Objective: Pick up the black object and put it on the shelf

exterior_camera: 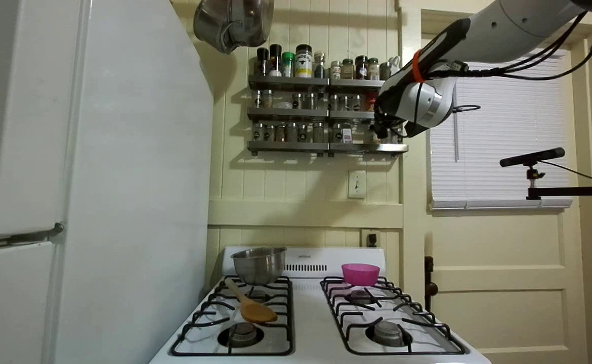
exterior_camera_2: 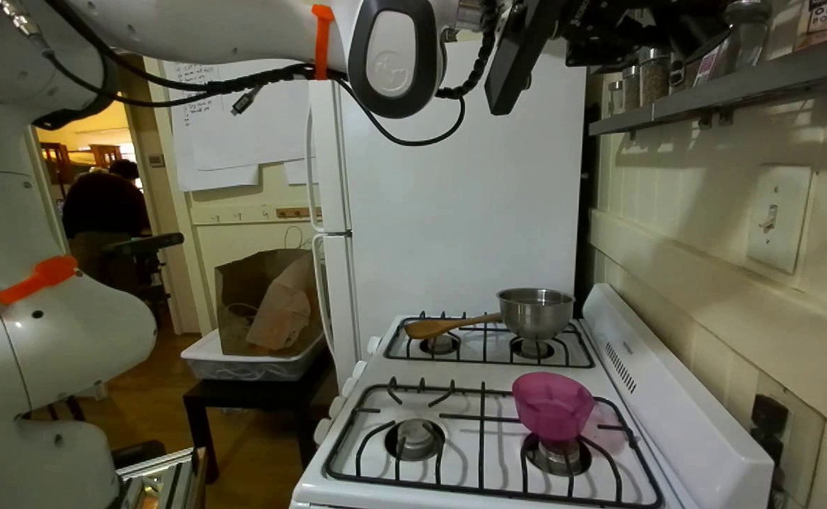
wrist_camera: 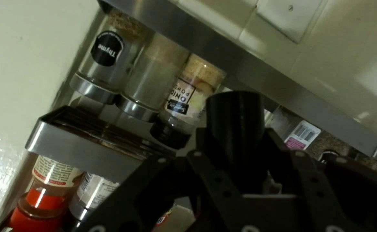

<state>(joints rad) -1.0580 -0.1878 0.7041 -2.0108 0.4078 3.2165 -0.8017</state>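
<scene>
The black object (wrist_camera: 235,112) is a dark, smooth cylinder in the wrist view. My gripper (wrist_camera: 235,141) is shut on it, one finger on each side, and the cylinder sticks out past the fingertips toward the rack. The shelf (exterior_camera: 288,147) is a grey metal wall rack with three levels of jars. Its lower rail also shows in an exterior view (exterior_camera_2: 724,88) and crosses the wrist view (wrist_camera: 249,67). The gripper (exterior_camera: 384,124) is in front of the rack's right part, near the lowest level. In both exterior views the black object cannot be told apart from the dark gripper.
On the lowest level, an onion powder jar (wrist_camera: 190,93) and a thyme jar (wrist_camera: 106,54) stand left of the held object in the wrist view. A jar with a barcode label (wrist_camera: 303,135) is right of it. Below are a steel pot (exterior_camera: 259,265) and pink bowl (exterior_camera: 361,274).
</scene>
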